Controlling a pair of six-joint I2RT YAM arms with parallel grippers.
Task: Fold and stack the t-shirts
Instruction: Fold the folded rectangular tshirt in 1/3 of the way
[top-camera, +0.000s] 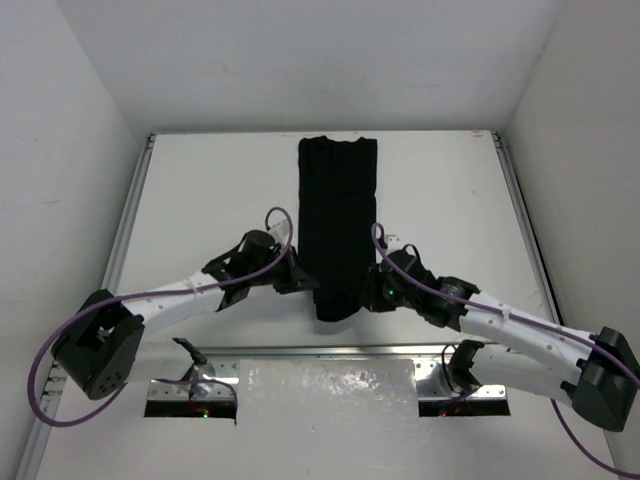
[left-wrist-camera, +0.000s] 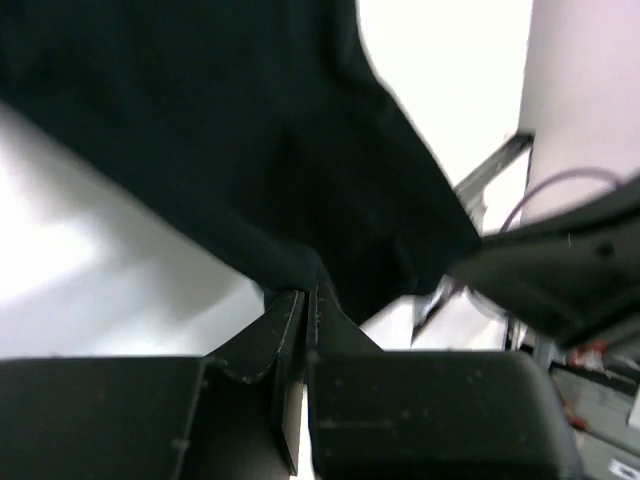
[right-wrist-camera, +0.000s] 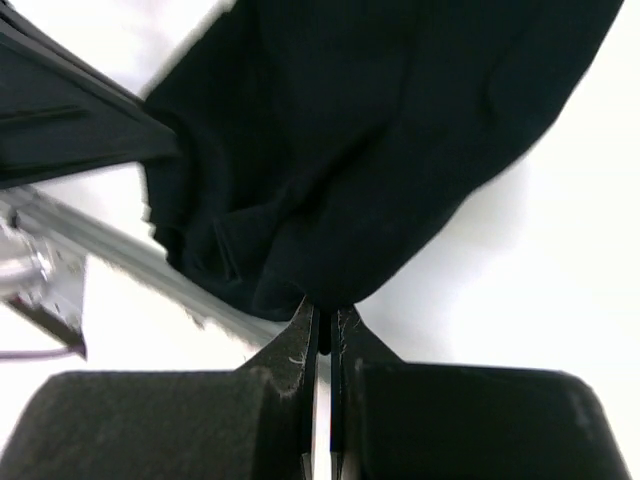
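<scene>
We hold the t-shirt (top-camera: 338, 215), a narrow strip mid-table (top-camera: 200, 190), with left gripper (left-wrist-camera: 308, 300) and right gripper (right-wrist-camera: 325, 315) each clamped on its near edge, likely to fold that end over.

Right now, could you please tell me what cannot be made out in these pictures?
- Top view: the tips of the left gripper and right gripper merge with the black t-shirt; its sleeves do not show.
- Left wrist view: how many layers are pinched, the cloth being dark and blurred.
- Right wrist view: the same; the top edge cuts off the t-shirt.
</scene>
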